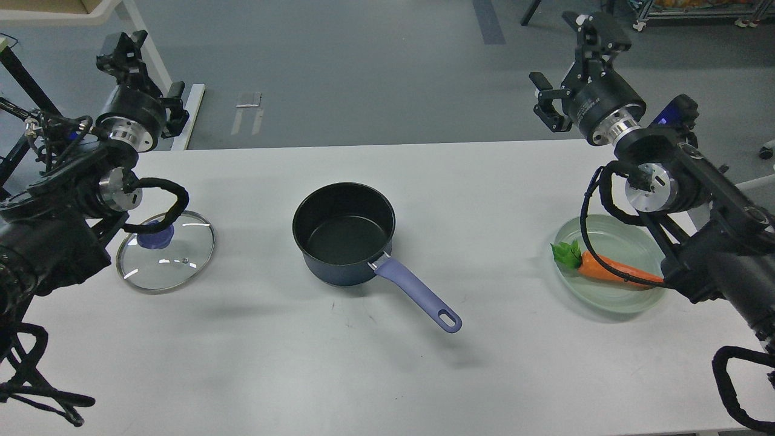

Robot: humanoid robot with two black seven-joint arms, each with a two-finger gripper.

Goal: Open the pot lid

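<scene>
The dark blue pot (343, 233) stands open at the table's middle, its purple handle (418, 293) pointing to the front right. Its glass lid (166, 251), with a blue knob (155, 234), lies flat on the table to the left of the pot. My left gripper (124, 51) is raised high at the far left, above and behind the lid, and holds nothing. My right gripper (596, 33) is raised high at the far right, far from the pot, and holds nothing. Both point away from me and their fingers are wide open.
A pale green plate (629, 300) with an orange carrot (611, 272) sits at the right of the white table (303, 363), partly behind my right arm. A white desk leg (154, 66) stands on the floor beyond the table's left.
</scene>
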